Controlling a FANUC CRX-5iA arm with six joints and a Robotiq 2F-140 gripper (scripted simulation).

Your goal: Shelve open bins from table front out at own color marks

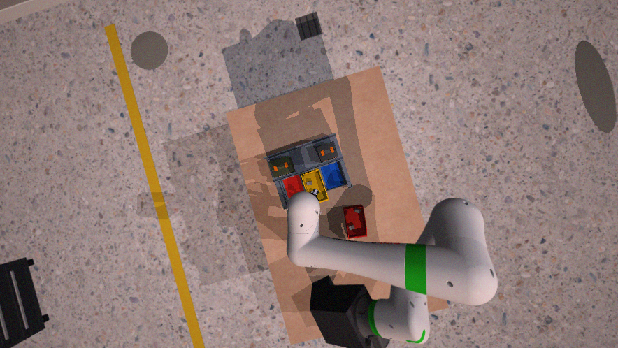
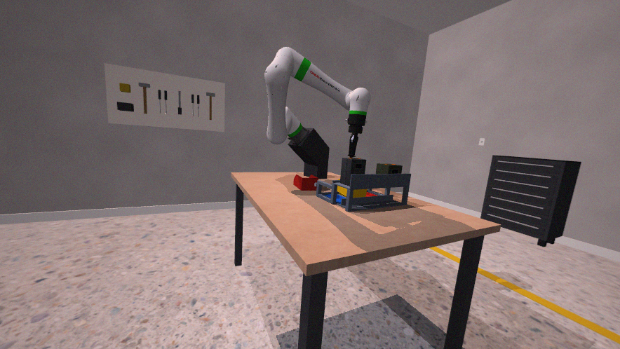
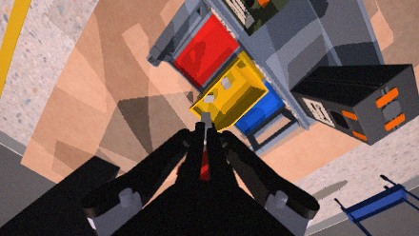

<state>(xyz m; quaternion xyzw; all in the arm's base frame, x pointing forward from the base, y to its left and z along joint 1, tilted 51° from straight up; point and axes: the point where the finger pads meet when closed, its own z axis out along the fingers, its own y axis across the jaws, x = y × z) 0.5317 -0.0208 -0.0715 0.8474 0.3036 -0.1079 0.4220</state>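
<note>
My gripper (image 1: 315, 192) (image 2: 351, 155) (image 3: 205, 118) is shut and empty, above the front part of the yellow bin. The yellow bin (image 1: 307, 176) (image 2: 360, 193) (image 3: 238, 102) sits in the shelf row between the red mark (image 1: 291, 183) (image 3: 207, 52) and the blue mark (image 1: 333, 175) (image 3: 259, 114), with grey parts inside. Its front end reaches the row's front edge or slightly past it; I cannot tell if it is level. The red bin (image 1: 356, 218) (image 2: 305, 182) stands on the table in front of the shelf, to the right in the top view, with small grey parts in it. The yellow mark is hidden.
The shelf's top board (image 1: 303, 157) carries a green case (image 1: 279, 169) (image 2: 388, 168) (image 3: 262, 19) behind the red mark and a tall dark case (image 1: 327, 151) (image 2: 352, 171) (image 3: 357, 95) behind the blue mark. Both rise behind the row, near my gripper.
</note>
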